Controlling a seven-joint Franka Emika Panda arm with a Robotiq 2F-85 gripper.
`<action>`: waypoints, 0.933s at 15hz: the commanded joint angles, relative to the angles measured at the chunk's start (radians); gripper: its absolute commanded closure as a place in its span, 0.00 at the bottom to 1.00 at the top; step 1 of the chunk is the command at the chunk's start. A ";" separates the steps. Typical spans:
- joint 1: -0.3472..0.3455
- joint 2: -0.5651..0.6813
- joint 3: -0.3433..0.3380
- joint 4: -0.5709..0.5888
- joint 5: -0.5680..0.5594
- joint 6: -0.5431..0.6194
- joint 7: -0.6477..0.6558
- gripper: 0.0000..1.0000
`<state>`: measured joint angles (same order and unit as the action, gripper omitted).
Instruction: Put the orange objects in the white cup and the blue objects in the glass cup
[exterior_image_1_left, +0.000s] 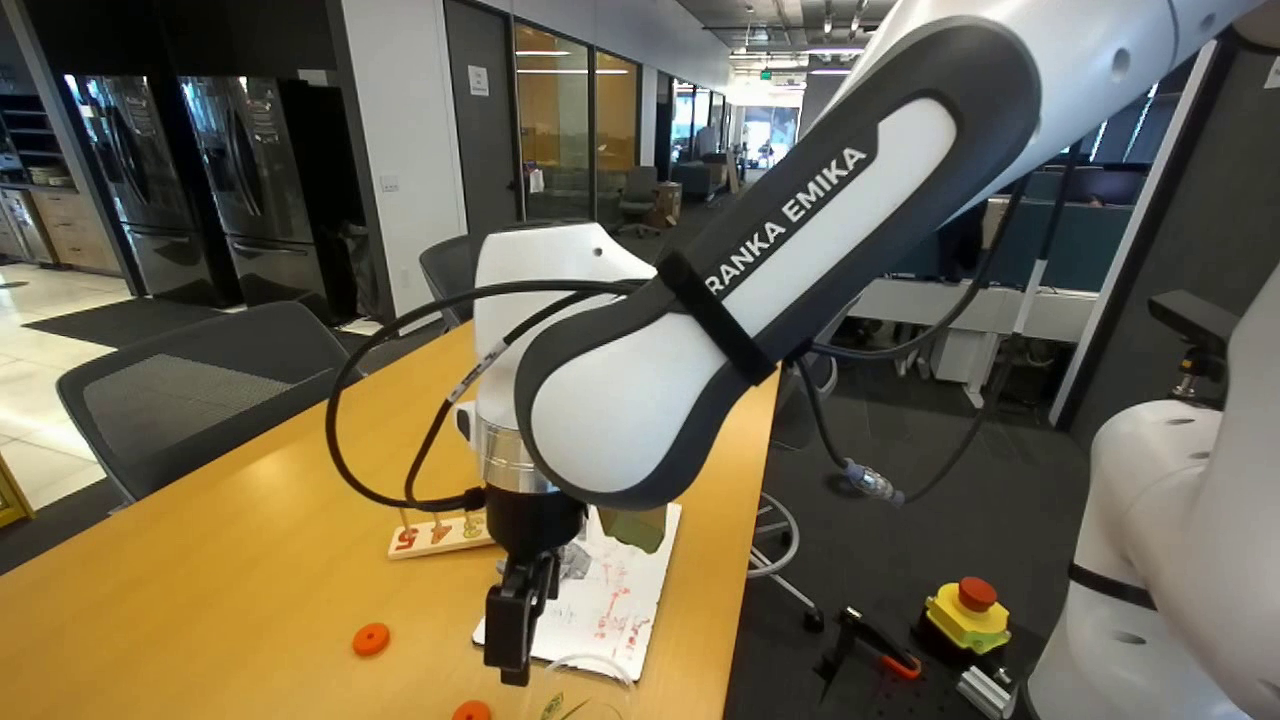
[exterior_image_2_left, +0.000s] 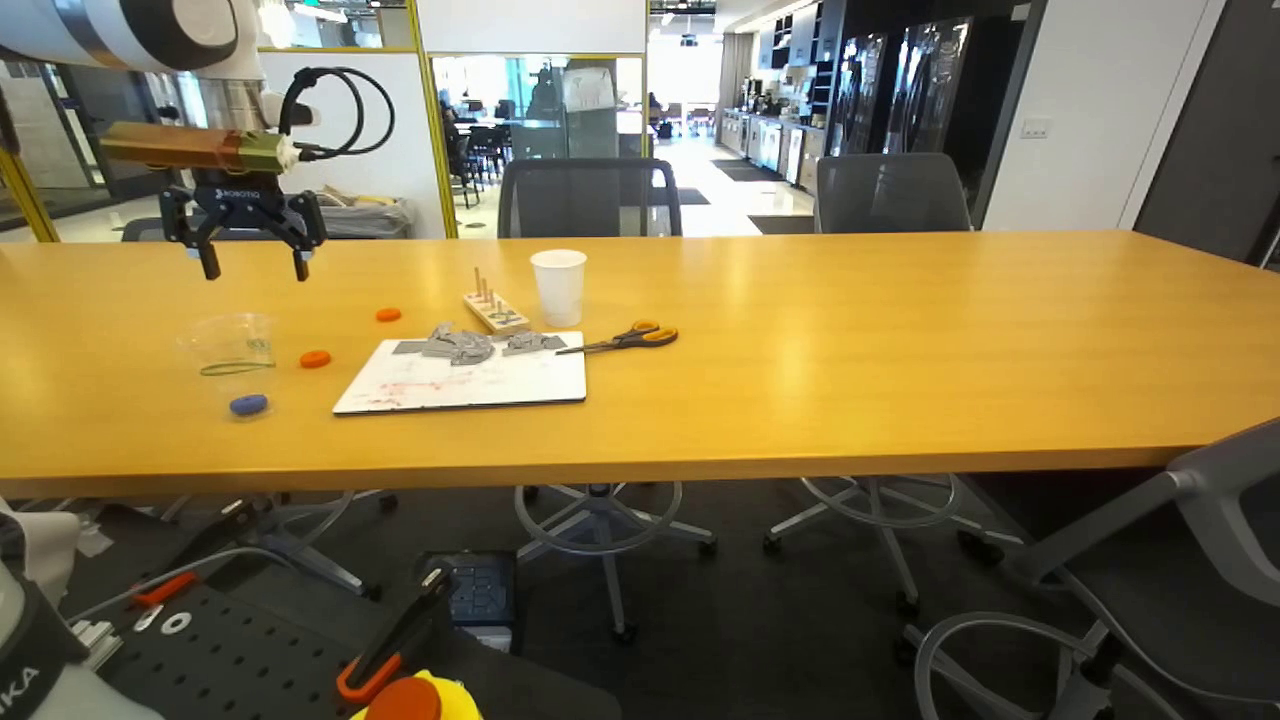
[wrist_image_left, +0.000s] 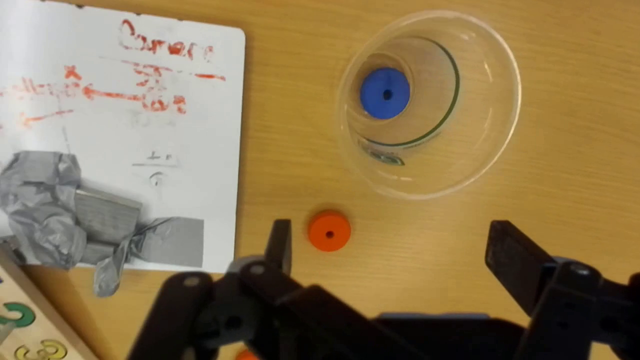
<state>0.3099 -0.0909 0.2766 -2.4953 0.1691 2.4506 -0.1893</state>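
Observation:
An orange disc (exterior_image_2_left: 314, 359) lies on the table beside the glass cup (exterior_image_2_left: 232, 340), and another orange disc (exterior_image_2_left: 388, 314) lies farther back. Both discs show in an exterior view (exterior_image_1_left: 371, 639) and in the wrist view (wrist_image_left: 329, 231). A blue disc (wrist_image_left: 385, 93) lies at the bottom of the upright glass cup (wrist_image_left: 515, 100). The white cup (exterior_image_2_left: 560, 290) stands upright behind the whiteboard; its inside is hidden. My gripper (exterior_image_2_left: 257, 275) is open and empty above the table. In the wrist view the nearer orange disc appears between the fingertips (wrist_image_left: 390, 225), close to the left finger.
A whiteboard (exterior_image_2_left: 470, 385) carries crumpled grey tape (exterior_image_2_left: 460, 345). Scissors (exterior_image_2_left: 630, 338) overlap its edge. A wooden number strip with pegs (exterior_image_2_left: 497, 312) lies behind it, left of the white cup. Chairs (exterior_image_2_left: 590, 195) stand along the table (exterior_image_2_left: 900, 340).

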 joint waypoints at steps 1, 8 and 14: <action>0.003 0.070 0.036 0.077 -0.154 0.046 0.128 0.00; 0.017 0.305 0.017 0.216 -0.441 0.115 0.341 0.00; 0.034 0.469 -0.027 0.299 -0.421 0.116 0.333 0.00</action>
<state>0.3193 0.3105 0.2739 -2.2567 -0.2624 2.5594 0.1370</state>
